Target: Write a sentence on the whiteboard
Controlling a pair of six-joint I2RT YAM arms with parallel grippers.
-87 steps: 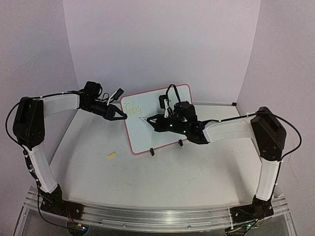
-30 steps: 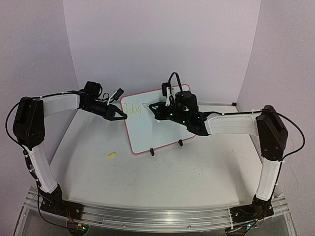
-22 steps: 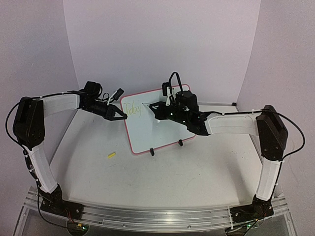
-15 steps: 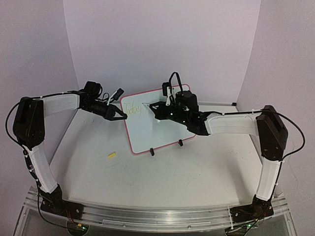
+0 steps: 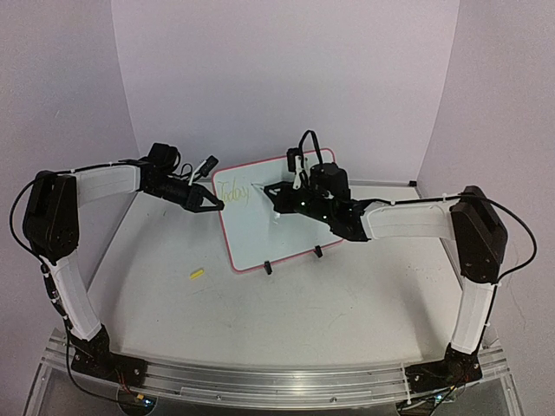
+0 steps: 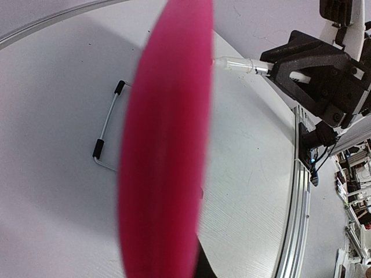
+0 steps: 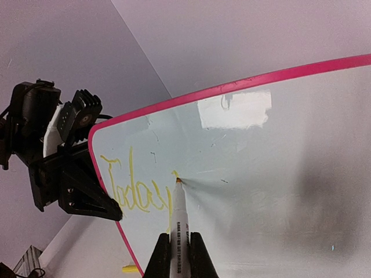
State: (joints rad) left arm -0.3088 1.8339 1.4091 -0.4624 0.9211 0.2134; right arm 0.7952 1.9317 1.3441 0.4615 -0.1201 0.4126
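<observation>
From above and behind, the whiteboard (image 5: 260, 238) stands tilted at the middle of the matte grey table (image 5: 303, 321). It is a smooth white rectangle in a thin red frame with rounded corners, propped on two small black clip feet (image 5: 269, 269). The left arm reaches in from the side with its forearm level. The left gripper (image 5: 217, 205) is closed on the board's left edge. The right arm stretches across the board face, and the right gripper (image 5: 276, 192) is clamped on a slim marker (image 5: 260, 185). Of the sentence (image 5: 232, 192), only a pale yellow "Today" shows, near the top left corner. A little yellow cap (image 5: 197, 274) lies on the table, well apart from the board. The lower part of the board and the table in front lie open.

At the left wrist, the frame is a blurred red band (image 6: 165, 145) right before the lens, seen edge-on. This gripper's own fingers hardly show. Beyond the band, the right gripper (image 6: 272, 65) holds the clear-tipped marker (image 6: 237, 63), and a wire foot (image 6: 107, 133) rests on the table.

At the right wrist, two black fingers (image 7: 159, 255) pinch the white marker barrel (image 7: 176, 214). Its tip touches the glossy board (image 7: 278, 191) just right of the cursive "Today" (image 7: 136, 194). The left gripper (image 7: 107, 209) meets the frame at the left edge. Right of the tip the board is blank.
</observation>
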